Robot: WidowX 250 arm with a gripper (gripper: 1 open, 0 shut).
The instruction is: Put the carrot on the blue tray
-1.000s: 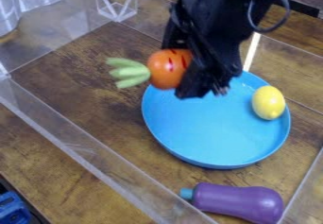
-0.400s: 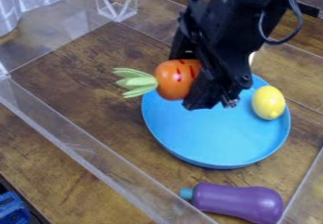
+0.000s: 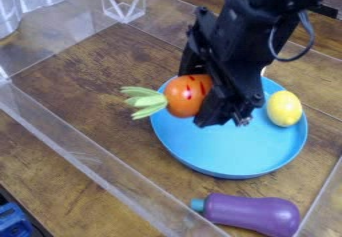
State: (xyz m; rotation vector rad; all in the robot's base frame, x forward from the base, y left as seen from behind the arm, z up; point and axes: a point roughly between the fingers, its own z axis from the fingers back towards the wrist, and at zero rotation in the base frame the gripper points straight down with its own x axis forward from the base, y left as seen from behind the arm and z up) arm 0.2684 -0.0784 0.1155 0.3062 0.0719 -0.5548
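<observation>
On the wooden counter (image 3: 74,76), a round blue tray (image 3: 241,149) lies right of the middle, shut in by low clear plastic walls (image 3: 60,131) that run along the near and left sides. A yellow lemon (image 3: 283,108) sits on the tray near its right rim, well apart from the carrot. A purple eggplant (image 3: 254,214) lies on the counter in front of the tray, just beside its near edge and not touching it. At the far left corner stands a clear plastic piece (image 3: 124,1), well away from everything else.

Over the far middle of the tray hangs the black robot arm (image 3: 247,36), bulky and tilted, hiding the tray's far rim and some of its floor. Nothing lies on the tray's near half, and the lemon is clear of the arm's lower end.

The jaws are closed on the carrot (image 3: 183,96), gripping its orange body from the right side; their dark tips overlap it, so how wide they stand cannot be made out exactly. The carrot lies roughly level at the tray's left rim, its orange body just inside the edge and its green leaves (image 3: 140,102) pointing left over the bare counter. Whether it touches the tray cannot be told.
</observation>
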